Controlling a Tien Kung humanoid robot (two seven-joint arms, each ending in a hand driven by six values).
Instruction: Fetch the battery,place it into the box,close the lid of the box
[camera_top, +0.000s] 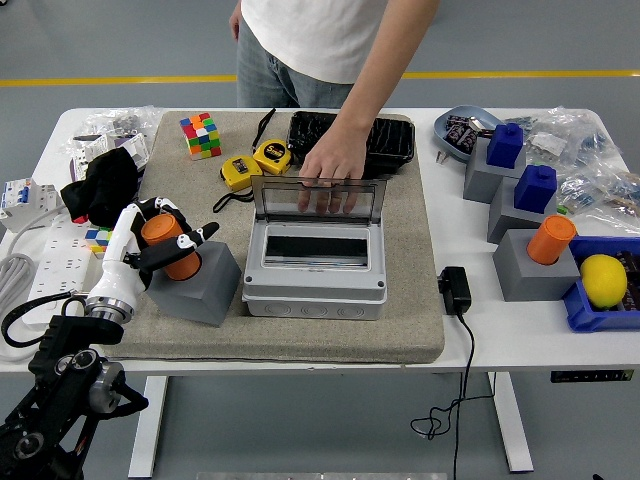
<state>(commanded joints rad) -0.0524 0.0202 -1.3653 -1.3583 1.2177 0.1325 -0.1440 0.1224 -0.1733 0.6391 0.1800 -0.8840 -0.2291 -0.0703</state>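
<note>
The battery (172, 246), an orange cylinder, stands in a grey block (198, 288) on the mat's left side. My left hand (160, 242) is shut on the battery, with black fingers (186, 246) wrapped around it. The block looks tilted, its near-left side raised. The grey box (315, 283) sits mid-mat with its clear lid (318, 200) standing upright. A person's hand (334, 163) rests on the lid's top edge and holds it up. The right arm is out of view.
A Rubik's cube (202, 135), two yellow tape measures (255, 163) and a black tray (355, 135) lie behind the box. A black cloth (100, 186) and a power strip (45, 265) are at left. A power adapter (455, 290), grey blocks (535, 262) and a lemon (603, 281) are at right.
</note>
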